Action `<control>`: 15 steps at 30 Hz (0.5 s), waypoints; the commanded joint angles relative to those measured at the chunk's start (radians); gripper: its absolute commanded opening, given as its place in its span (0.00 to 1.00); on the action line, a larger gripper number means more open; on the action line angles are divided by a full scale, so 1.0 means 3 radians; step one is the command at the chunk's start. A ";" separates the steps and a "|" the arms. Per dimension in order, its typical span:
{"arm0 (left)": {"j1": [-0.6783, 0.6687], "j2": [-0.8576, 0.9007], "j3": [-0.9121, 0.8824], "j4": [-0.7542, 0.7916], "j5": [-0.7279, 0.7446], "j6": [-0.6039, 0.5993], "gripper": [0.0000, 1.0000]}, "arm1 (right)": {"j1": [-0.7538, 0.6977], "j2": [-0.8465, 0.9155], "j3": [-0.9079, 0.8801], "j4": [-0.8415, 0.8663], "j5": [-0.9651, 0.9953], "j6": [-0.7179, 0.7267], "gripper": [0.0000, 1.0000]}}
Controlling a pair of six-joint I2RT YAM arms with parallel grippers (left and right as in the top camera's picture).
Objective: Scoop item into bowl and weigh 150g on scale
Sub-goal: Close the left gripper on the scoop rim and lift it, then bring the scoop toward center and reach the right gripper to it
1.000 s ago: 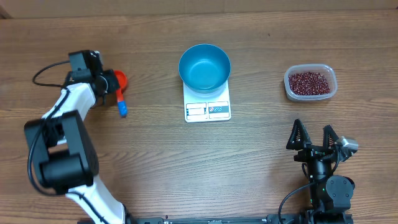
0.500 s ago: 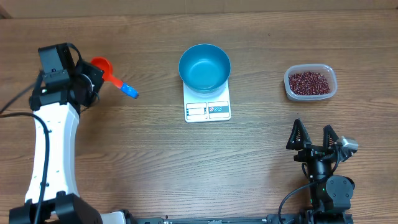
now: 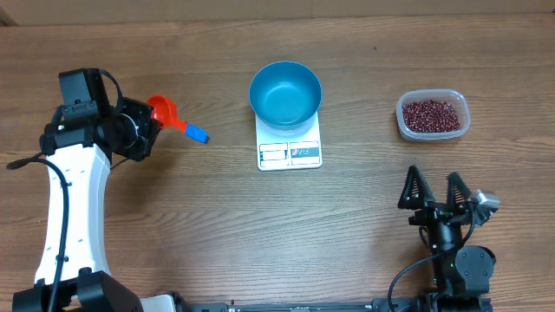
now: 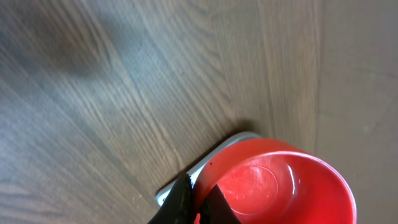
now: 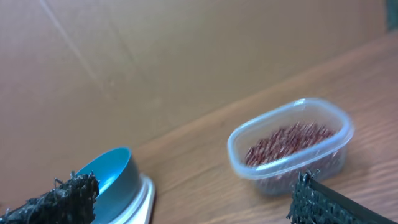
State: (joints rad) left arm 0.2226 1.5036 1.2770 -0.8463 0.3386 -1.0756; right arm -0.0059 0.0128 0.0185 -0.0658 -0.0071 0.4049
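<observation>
**Progress.** You are at the very start, as I judge it: tool in hand, nothing moved.

- Left claw (image 3: 147, 126): clamped shut on a red scoop (image 3: 162, 110) with a blue handle tip, at the left of the counter (image 3: 260, 234). The scoop sits well apart from the bowl and farther yet from the beans. Your left wrist view shows its cup bare inside.
- Right claw (image 3: 434, 184): jaws spread as wide as they go, holding nothing, parked near the front right edge.
- The item, beans (image 3: 431, 113): all of them that you can see lie in a clear tub (image 3: 457, 97) at the far right. None are spilled on the counter.
- Bowl (image 3: 285, 94): blue and empty, standing on the rear part of the scale (image 3: 290, 152), mid-counter. It is already placed, so that step looks done.
- Left to do: carry the scoop across to the tub, load it, tip into the bowl, and repeat until the scale shows the target weight.

**Writing and labels.**

- Scale front edge: two small panels side by side, the right one with a dash of red and blue. The print is too small for you to read, and no display figure can be made out.
- Tub, bowl, scoop: no brand or lettering visible.
</observation>
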 commanded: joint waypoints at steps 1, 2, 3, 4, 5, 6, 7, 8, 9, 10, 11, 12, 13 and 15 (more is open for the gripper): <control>-0.0004 -0.0039 0.0027 -0.0033 0.0178 -0.0057 0.04 | 0.0019 -0.0033 -0.0036 -0.0009 -0.0314 0.0146 1.00; -0.0005 -0.0038 0.0025 -0.0033 0.0209 -0.0056 0.04 | 0.0020 -0.0033 -0.0036 0.0001 -0.0406 0.0148 1.00; -0.0006 -0.0038 0.0025 -0.0032 0.0231 -0.0055 0.04 | 0.0019 -0.0033 -0.0036 0.0050 -0.0600 0.0146 1.00; -0.0009 -0.0038 0.0025 -0.0032 0.0244 -0.0053 0.04 | 0.0019 -0.0033 -0.0036 0.0109 -0.0772 0.0145 1.00; -0.0013 -0.0038 0.0025 -0.0032 0.0248 -0.0052 0.04 | 0.0019 -0.0033 -0.0036 0.0155 -0.0916 0.0145 1.00; -0.0025 -0.0038 0.0025 -0.0028 0.0248 -0.0042 0.04 | 0.0019 -0.0033 -0.0034 0.0191 -0.1047 0.0145 1.00; -0.0039 -0.0038 0.0025 -0.0019 0.0248 -0.0042 0.04 | 0.0019 -0.0033 -0.0033 0.0202 -0.1130 0.0146 1.00; -0.0056 -0.0038 0.0027 -0.0004 0.0248 -0.0042 0.04 | 0.0019 -0.0033 -0.0029 0.0206 -0.1207 0.0148 1.00; -0.0080 -0.0038 0.0025 0.0025 0.0247 -0.0039 0.04 | 0.0019 -0.0031 -0.0015 0.0196 -0.1289 0.0148 1.00; -0.0103 -0.0038 0.0025 0.0053 0.0245 -0.0029 0.04 | 0.0019 -0.0023 0.0004 0.0191 -0.1350 0.0149 1.00; -0.0126 -0.0038 0.0025 0.0080 0.0245 -0.0032 0.04 | 0.0019 -0.0003 0.0031 0.0189 -0.1406 0.0155 1.00; -0.0156 -0.0038 0.0025 0.0118 0.0248 -0.0031 0.04 | 0.0019 0.0034 0.0071 0.0188 -0.1436 0.0223 1.00; -0.0182 -0.0038 0.0025 0.0145 0.0247 -0.0032 0.04 | 0.0019 0.0080 0.0113 0.0191 -0.1456 0.0287 1.00; -0.0240 -0.0038 0.0025 0.0201 0.0248 -0.0033 0.04 | 0.0019 0.0214 0.0239 0.0191 -0.1518 0.0348 1.00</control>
State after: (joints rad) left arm 0.1722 1.5036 1.2770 -0.7998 0.3935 -1.0756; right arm -0.0055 0.0418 0.0265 -0.0170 -0.3893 0.4706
